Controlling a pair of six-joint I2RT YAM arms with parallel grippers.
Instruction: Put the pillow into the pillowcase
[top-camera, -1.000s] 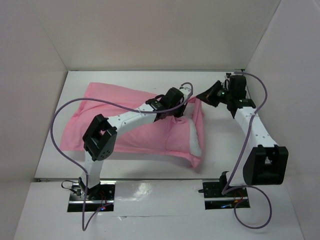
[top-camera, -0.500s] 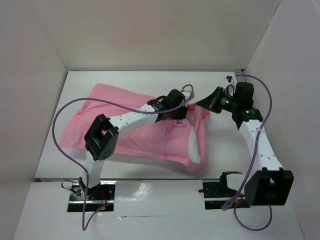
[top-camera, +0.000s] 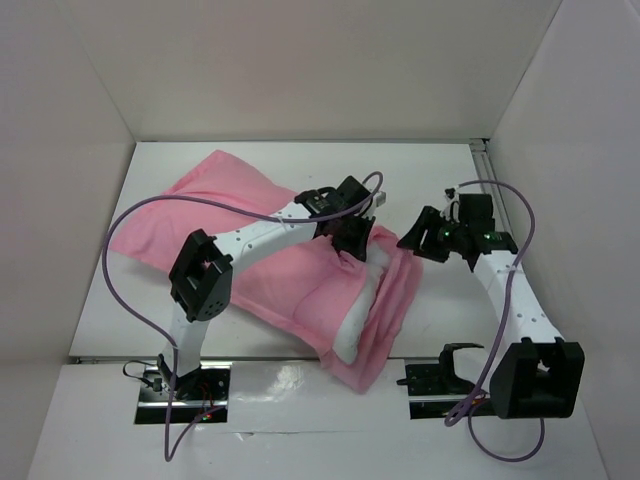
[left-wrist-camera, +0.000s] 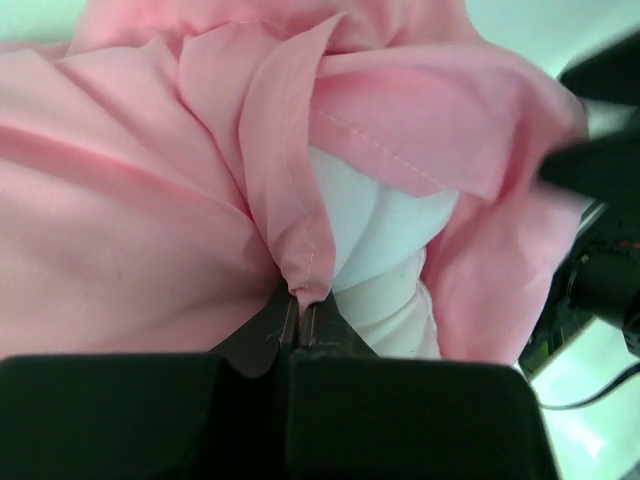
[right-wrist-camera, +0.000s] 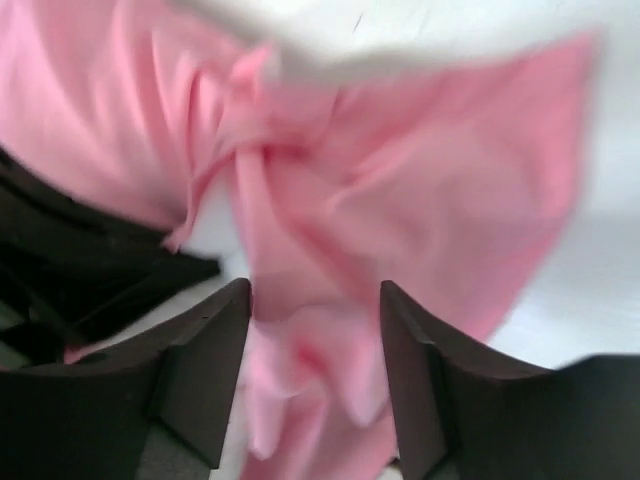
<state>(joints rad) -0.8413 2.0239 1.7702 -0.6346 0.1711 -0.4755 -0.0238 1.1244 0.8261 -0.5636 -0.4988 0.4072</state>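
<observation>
Gripping the hem: the left gripper (left-wrist-camera: 297, 320) has its jaws pinched tight on the pillowcase (top-camera: 290, 295) edge.
Free side: the right gripper (right-wrist-camera: 315, 300) has its jaws spread wide, with pink cloth ahead of them and nothing gripped.
Mouth: the pillow (left-wrist-camera: 375, 240) is mostly sheathed and lies on the worktop (top-camera: 300, 160), with white showing at the opening.
Doing it well: probably take the opposite hem, then draw both evenly over the white end.
Count: one pillow, one pillowcase, two grippers.
</observation>
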